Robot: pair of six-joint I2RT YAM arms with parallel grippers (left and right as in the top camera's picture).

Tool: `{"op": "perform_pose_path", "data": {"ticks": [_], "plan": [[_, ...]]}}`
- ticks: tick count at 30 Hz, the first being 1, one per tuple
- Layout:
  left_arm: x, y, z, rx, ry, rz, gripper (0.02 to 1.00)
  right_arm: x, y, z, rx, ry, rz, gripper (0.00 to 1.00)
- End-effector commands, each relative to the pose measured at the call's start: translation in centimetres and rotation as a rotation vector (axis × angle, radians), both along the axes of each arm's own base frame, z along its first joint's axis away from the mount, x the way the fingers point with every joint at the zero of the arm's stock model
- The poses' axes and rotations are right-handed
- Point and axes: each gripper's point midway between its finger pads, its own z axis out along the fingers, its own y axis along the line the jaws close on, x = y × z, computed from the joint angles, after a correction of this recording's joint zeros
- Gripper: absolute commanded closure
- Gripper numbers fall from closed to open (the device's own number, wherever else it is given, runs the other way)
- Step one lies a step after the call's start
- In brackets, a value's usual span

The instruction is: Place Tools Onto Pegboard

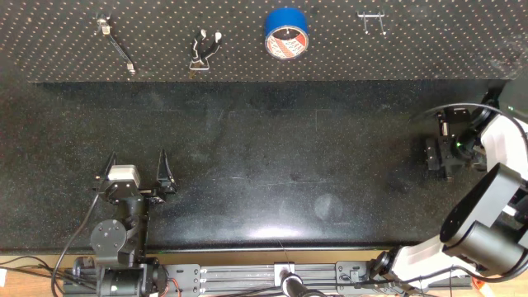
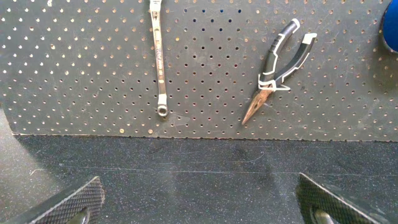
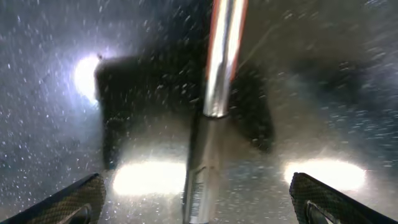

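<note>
Along the worktop's far edge, the pegboard already carries a wrench, pliers and a blue tape roll; an empty hook farther right likely awaits the remaining tool. Near the front-left corner the left gripper sits idle, fingers spread and empty. By the right edge the right gripper hovers low, its fingers wide apart astride a shiny metal tool, perhaps a screwdriver, lined up for a grasp.

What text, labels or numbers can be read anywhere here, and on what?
No text reads clearly.
tape roll: print on the label in its core, too blurred to read.
wrench: possible marks on the shank, too small to tell.
pliers: no print seen.
metal tool on the table: no print seen.
</note>
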Motion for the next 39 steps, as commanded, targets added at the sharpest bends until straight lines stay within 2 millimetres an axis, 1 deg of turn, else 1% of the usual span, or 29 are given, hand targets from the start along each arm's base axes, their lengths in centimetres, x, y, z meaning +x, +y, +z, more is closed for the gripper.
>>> {"op": "perform_pose_path", "data": {"ticks": [1, 3, 7, 8, 9, 11, 12, 13, 15, 16, 17, 18, 20, 21, 23, 25, 39], "plan": [[0.0, -0.2, -0.1, 0.009, 0.002, -0.011, 0.023, 0.8, 1.1, 0.1, 0.067, -0.070, -0.051, 0.036], [0.0, -0.2, -0.1, 0.009, 0.002, -0.011, 0.020, 0.8, 1.4, -0.1, 0.112, -0.085, -0.066, 0.036], [0.0, -0.2, -0.1, 0.009, 0.002, -0.011, 0.023, 0.2, 0.8, -0.4, 0.120, -0.073, -0.094, 0.038], [0.0, -0.2, -0.1, 0.009, 0.002, -0.011, 0.023, 0.1, 0.9, -0.7, 0.124, -0.065, -0.090, 0.066], [0.0, -0.2, -0.1, 0.009, 0.002, -0.011, 0.023, 0.0, 0.9, -0.9, 0.127, -0.058, -0.079, 0.145], [0.0, -0.2, -0.1, 0.009, 0.002, -0.011, 0.020, -0.1, 0.9, -1.1, 0.128, -0.054, -0.043, 0.242], [0.0, -0.2, -0.1, 0.009, 0.002, -0.011, 0.025, -0.1, 0.9, -1.1, 0.128, -0.053, -0.042, 0.347], [0.0, -0.2, -0.1, 0.009, 0.002, -0.011, 0.023, -0.1, 0.8, -1.1, 0.123, -0.048, -0.035, 0.404], [0.0, -0.2, -0.1, 0.009, 0.002, -0.011, 0.020, -0.8, 0.2, -1.3, 0.083, -0.012, -0.036, 0.413], [0.0, -0.2, -0.1, 0.009, 0.002, -0.011, 0.023, -1.1, 0.4, -1.6, 0.089, -0.004, -0.022, 0.424], [0.0, -0.2, -0.1, 0.009, 0.002, -0.011, 0.023, -1.4, 0.7, -1.9, 0.094, 0.004, -0.016, 0.457], [0.0, -0.2, -0.1, 0.009, 0.002, -0.011, 0.023, -1.6, 0.8, -2.1, 0.096, 0.006, -0.016, 0.531], [0.0, -0.2, -0.1, 0.009, 0.002, -0.011, 0.023, -1.5, 0.7, -2.1, 0.093, 0.003, -0.016, 0.610], [0.0, -0.2, -0.1, 0.009, 0.002, -0.011, 0.023, -1.4, 0.7, -2.1, 0.092, 0.001, -0.016, 0.669], [0.0, -0.2, -0.1, 0.009, 0.002, -0.011, 0.023, -1.4, 0.7, -2.1, 0.092, 0.000, -0.016, 0.735], [0.0, -0.2, -0.1, 0.009, 0.002, -0.011, 0.023, -1.4, 0.7, -2.1, 0.092, 0.000, -0.016, 0.779], [0.0, -0.2, -0.1, 0.009, 0.002, -0.011, 0.023, -1.4, 0.6, -2.1, 0.090, -0.002, -0.016, 0.814]]}}
